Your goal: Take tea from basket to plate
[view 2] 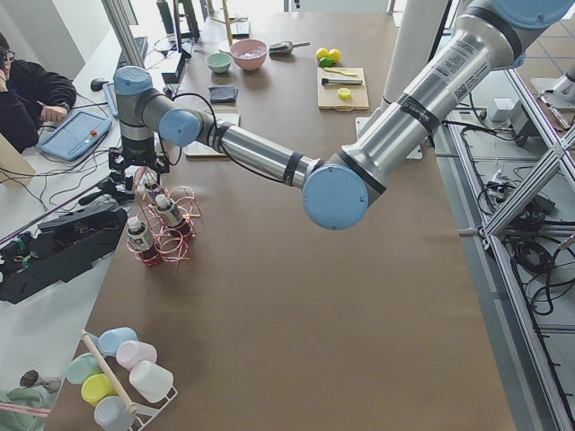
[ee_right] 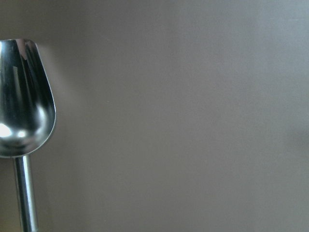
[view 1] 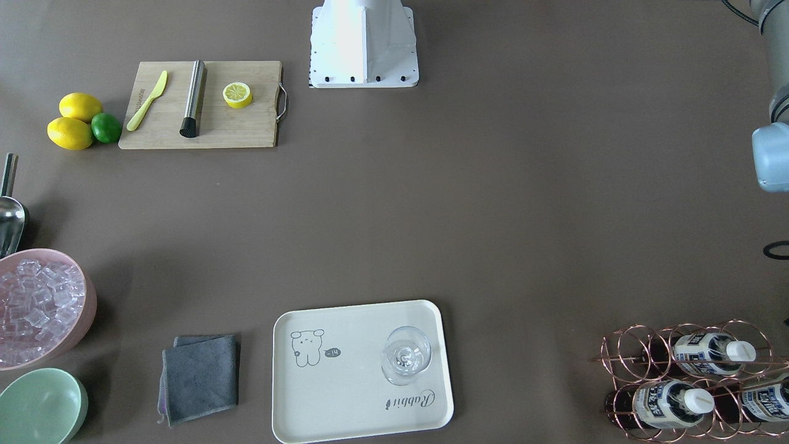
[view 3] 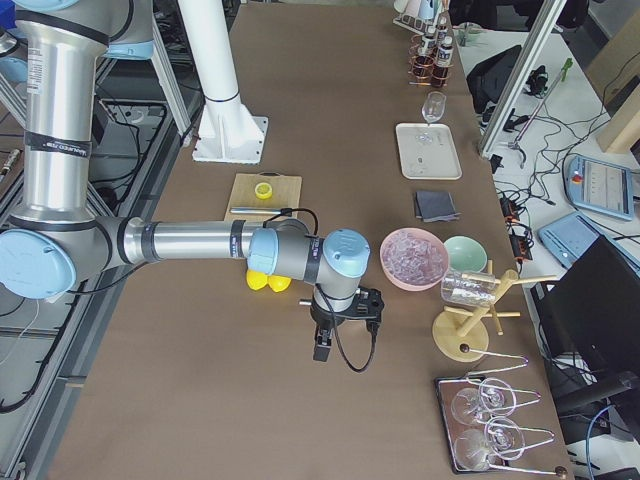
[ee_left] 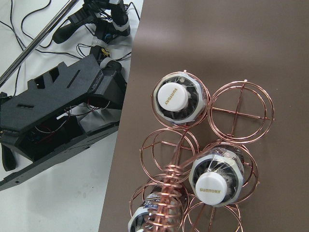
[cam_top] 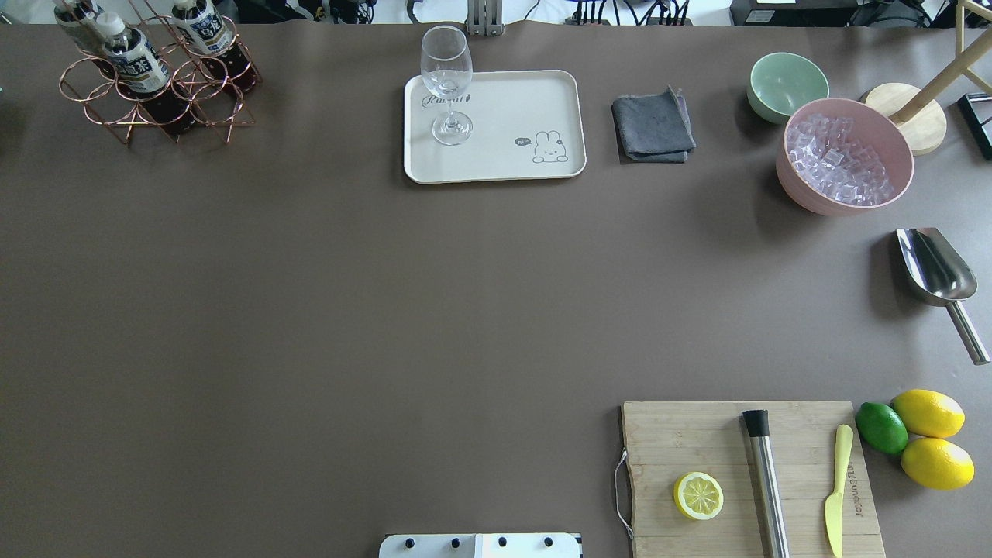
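Observation:
Three tea bottles (view 1: 709,353) (cam_top: 136,62) with white caps (ee_left: 174,96) stand in the copper wire basket (view 1: 635,351) (cam_top: 209,89) (ee_left: 241,104) at the table's far left corner. The cream plate (view 1: 345,394) (cam_top: 527,101) lies further along the far edge and carries a stemmed glass (view 1: 405,356) (cam_top: 448,85). My left gripper (view 2: 137,171) hovers above the basket; it is open. My right gripper (view 3: 322,345) hangs over the table by the metal scoop (ee_right: 21,121); it is open.
A grey cloth (cam_top: 652,126), a green bowl (cam_top: 787,84) and a pink bowl of ice (cam_top: 845,155) lie right of the plate. A cutting board (cam_top: 744,473) with a lemon half, a metal rod and a knife sits near the robot, with lemons (cam_top: 930,413) and a lime beside it.

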Motion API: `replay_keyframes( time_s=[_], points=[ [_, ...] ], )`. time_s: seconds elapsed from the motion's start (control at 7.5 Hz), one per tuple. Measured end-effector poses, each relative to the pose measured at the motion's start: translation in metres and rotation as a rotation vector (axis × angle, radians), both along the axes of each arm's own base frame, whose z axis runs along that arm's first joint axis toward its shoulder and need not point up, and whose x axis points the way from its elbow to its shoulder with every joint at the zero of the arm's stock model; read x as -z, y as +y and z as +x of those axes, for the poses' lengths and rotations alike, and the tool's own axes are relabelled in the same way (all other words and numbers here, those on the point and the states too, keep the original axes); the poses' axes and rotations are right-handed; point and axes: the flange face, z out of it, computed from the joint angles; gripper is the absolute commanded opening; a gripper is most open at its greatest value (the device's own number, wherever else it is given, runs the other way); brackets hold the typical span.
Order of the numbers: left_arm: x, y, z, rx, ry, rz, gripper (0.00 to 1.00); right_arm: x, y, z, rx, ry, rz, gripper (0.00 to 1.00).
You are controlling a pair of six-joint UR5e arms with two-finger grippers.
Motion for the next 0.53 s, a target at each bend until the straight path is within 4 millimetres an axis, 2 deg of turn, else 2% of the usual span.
replay_keyframes(
  time_s=[0.27, 0.53],
  points=[
    [0.0019, -0.0018, 0.0003, 0.000, 0.001, 0.008, 0.01, 0.0011, -0.0018, -0.0005, 0.001, 0.000, 0.000, 1.00],
    [0.0031, -0.0023, 0.0005, 0.000, 0.002, 0.011, 0.00, 0.0008, -0.0020, -0.0006, 0.001, 0.000, -0.001, 1.00]
  ],
)
